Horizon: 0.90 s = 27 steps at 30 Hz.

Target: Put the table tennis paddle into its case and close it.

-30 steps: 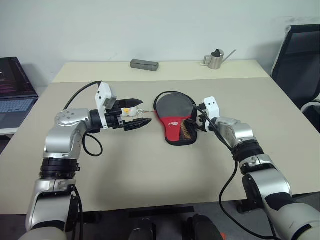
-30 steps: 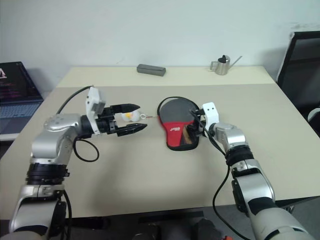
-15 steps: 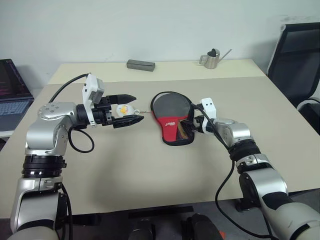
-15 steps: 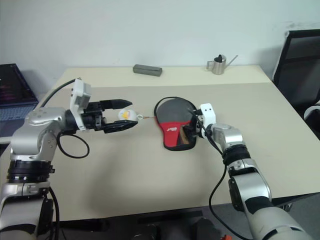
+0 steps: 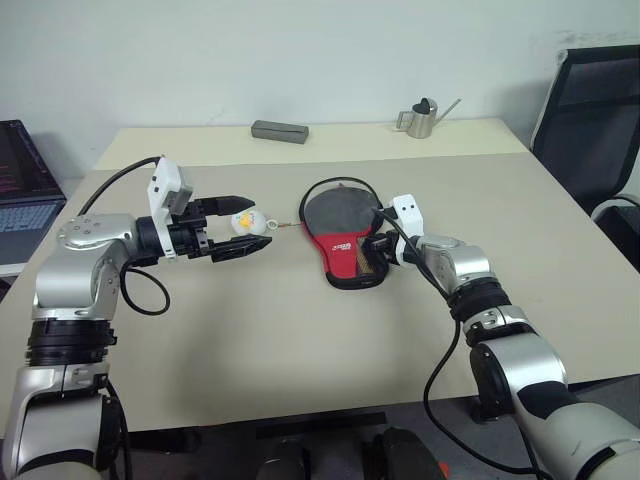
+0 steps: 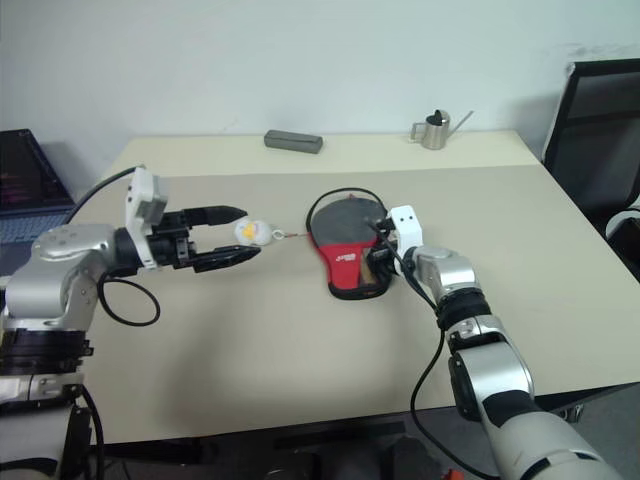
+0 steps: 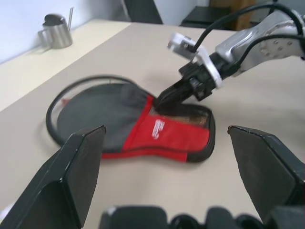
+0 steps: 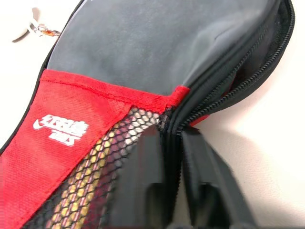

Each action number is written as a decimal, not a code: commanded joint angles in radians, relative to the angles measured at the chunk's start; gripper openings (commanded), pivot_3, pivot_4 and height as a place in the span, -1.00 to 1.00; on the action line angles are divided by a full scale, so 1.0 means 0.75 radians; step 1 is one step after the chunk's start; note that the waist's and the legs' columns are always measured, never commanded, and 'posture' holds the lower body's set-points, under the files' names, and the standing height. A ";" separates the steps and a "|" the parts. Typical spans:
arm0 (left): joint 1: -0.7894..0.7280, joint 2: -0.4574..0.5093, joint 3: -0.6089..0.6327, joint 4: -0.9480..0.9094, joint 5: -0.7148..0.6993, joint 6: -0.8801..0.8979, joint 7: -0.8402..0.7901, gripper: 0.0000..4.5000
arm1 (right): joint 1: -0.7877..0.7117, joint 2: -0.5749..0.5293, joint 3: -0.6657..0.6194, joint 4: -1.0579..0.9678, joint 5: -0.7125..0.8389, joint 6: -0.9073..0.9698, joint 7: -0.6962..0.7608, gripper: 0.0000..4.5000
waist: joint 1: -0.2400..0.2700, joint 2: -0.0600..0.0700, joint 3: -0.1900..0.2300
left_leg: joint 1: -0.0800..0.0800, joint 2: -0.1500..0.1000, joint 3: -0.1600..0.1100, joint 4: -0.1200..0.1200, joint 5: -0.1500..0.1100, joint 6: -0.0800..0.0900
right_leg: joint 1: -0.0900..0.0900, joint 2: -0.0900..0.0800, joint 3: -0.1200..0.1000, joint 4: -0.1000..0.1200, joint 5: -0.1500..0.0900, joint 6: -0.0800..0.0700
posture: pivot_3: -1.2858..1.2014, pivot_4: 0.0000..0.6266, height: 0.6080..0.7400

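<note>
The right gripper point(image 5: 378, 246) is being kept pinched shut on the case's point(image 5: 340, 232) zipper edge at 3 o'clock, ready for closing. The left gripper point(image 5: 238, 228) is being held open.

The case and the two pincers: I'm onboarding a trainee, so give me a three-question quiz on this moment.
1. True or false: the right pincer is shut on the zipper edge of the case.
2. Which stands open above the table, holding nothing?
A. the left pincer
B. the right pincer
3. Fill in: the small ball lies outside the left pincer's ____.

Key:
1. True; in the right wrist view the fingers pinch the case's edge beside the mesh pocket.
2. A
3. fingers
</note>
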 commanded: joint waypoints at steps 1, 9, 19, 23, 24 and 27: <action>0.057 0.049 0.046 -0.078 -0.030 -0.001 -0.034 1.00 | -0.009 0.004 0.005 -0.012 -0.021 0.015 -0.017 -1.00 | 0.000 0.000 0.000 | 0.000 0.000 0.000 0.000 0.000 0.000 | 0.000 0.000 0.000 0.000 0.000 0.000 | 0.03 -0.52 1.00; 0.204 0.094 0.052 -0.226 -0.078 0.062 -0.062 1.00 | 0.024 0.010 -0.014 -0.095 0.008 0.145 -0.048 -1.00 | 0.004 0.000 0.000 | 0.000 0.000 0.000 -0.001 0.000 0.000 | 0.000 0.000 0.000 0.000 0.000 -0.001 | 0.03 -0.52 1.00; 0.264 0.125 0.031 -0.370 -0.131 0.143 -0.123 1.00 | 0.196 -0.036 -0.031 -0.608 0.055 0.481 -0.100 -1.00 | 0.020 0.001 0.000 | -0.004 0.000 -0.002 -0.003 0.000 0.000 | -0.002 0.000 -0.004 -0.003 -0.001 -0.002 | 0.03 -0.52 1.00; 0.312 0.132 0.040 -0.455 -0.179 0.195 -0.115 1.00 | 0.334 -0.031 -0.029 -0.928 0.103 0.689 -0.135 -1.00 | 0.021 0.001 0.000 | -0.006 0.001 -0.003 -0.003 0.000 0.000 | -0.004 -0.001 -0.004 -0.003 -0.001 -0.003 | 0.03 -0.52 1.00; 0.330 0.132 0.039 -0.483 -0.193 0.212 -0.113 1.00 | 0.368 -0.027 -0.031 -0.994 0.111 0.734 -0.151 -1.00 | 0.021 0.001 0.000 | -0.007 0.000 -0.003 -0.003 0.000 0.000 | -0.005 -0.001 -0.003 -0.003 -0.001 -0.003 | 0.03 -0.52 1.00; 0.392 0.133 0.037 -0.569 -0.242 0.264 -0.102 1.00 | 0.449 -0.010 -0.043 -1.153 0.129 0.844 -0.200 -1.00 | 0.022 0.001 0.000 | -0.007 0.001 -0.003 -0.004 0.000 0.000 | -0.007 0.000 -0.003 -0.002 -0.002 -0.003 | 0.03 -0.52 1.00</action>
